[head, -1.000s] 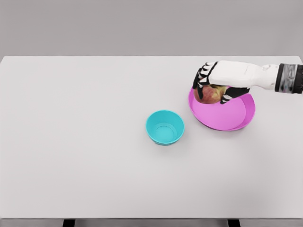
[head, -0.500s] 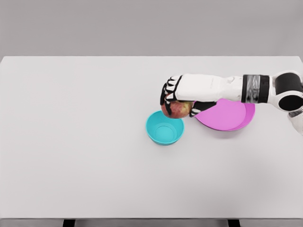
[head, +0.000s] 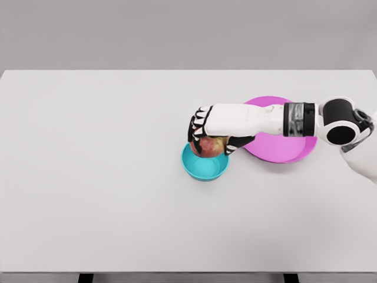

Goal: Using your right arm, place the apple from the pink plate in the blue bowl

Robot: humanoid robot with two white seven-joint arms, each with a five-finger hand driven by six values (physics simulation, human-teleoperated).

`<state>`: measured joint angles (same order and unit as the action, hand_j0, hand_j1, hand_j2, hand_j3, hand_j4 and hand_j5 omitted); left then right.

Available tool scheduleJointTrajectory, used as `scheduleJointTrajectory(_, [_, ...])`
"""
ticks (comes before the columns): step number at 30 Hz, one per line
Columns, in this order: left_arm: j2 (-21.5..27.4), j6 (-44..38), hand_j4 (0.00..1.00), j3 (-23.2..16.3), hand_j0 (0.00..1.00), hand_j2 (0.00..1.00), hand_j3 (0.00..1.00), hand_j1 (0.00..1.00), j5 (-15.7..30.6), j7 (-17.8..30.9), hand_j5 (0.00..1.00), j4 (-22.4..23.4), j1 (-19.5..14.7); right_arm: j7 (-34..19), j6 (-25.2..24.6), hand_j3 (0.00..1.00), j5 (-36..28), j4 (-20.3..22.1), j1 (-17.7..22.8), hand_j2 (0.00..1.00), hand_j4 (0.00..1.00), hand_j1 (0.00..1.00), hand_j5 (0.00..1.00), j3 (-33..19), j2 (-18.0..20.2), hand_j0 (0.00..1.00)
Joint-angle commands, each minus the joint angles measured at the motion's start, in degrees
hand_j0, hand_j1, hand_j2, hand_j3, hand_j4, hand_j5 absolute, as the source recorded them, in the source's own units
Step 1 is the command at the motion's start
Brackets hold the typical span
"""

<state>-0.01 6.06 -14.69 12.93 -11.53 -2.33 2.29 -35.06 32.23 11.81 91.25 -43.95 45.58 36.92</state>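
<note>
The red and yellow apple (head: 210,146) hangs over the far rim of the blue bowl (head: 204,166), just above its hollow. My right hand (head: 210,135) covers it from above with its fingers curled around it. Its white arm reaches in from the right edge, passing over the pink plate (head: 288,147), which lies flat to the right of the bowl with nothing on its visible part. The left arm does not show.
Bowl and plate stand on a wide white table (head: 106,177) with a grey wall behind. The table's front edge runs along the bottom of the picture.
My right hand has carried the apple leftward off the pink plate to a spot over the blue bowl, and lower. The plate has settled flat.
</note>
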Motion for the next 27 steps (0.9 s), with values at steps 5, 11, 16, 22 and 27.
scheduleJointTrajectory(5, [0.01,0.01,1.0,0.01,1.0,1.0,1.0,1.0,0.08,0.01,1.0,0.04,0.0,0.06,-0.24,0.58,-0.12,0.42,0.18,0.58,0.58,0.58,0.58,0.12,0.08,0.58])
scheduleJointTrajectory(11, [0.01,0.01,1.0,0.01,1.0,1.0,1.0,1.0,0.0,0.01,1.0,-0.05,0.0,0.06,-1.21,0.8,1.02,0.77,-0.09,0.8,0.8,0.8,0.8,-0.23,0.08,0.8])
scheduleJointTrajectory(16, [0.01,0.01,1.0,0.01,1.0,1.0,1.0,1.0,-0.01,-0.08,1.0,0.04,0.0,0.06,-1.29,0.86,1.02,2.35,0.35,0.86,0.86,0.86,0.86,-0.41,0.87,0.86])
scheduleJointTrajectory(22, [0.01,0.01,1.0,0.01,1.0,1.0,1.0,1.0,-0.01,-0.08,1.0,0.04,0.0,0.06,-1.56,1.0,1.02,3.32,0.26,1.0,1.0,1.0,1.0,-0.58,1.22,1.0])
scheduleJointTrajectory(27, [0.01,0.01,1.0,0.01,1.0,1.0,1.0,1.0,-0.01,-0.08,1.0,0.04,0.0,0.06,-1.73,1.0,1.11,4.2,0.35,1.0,1.0,1.0,1.0,-1.98,2.01,1.0])
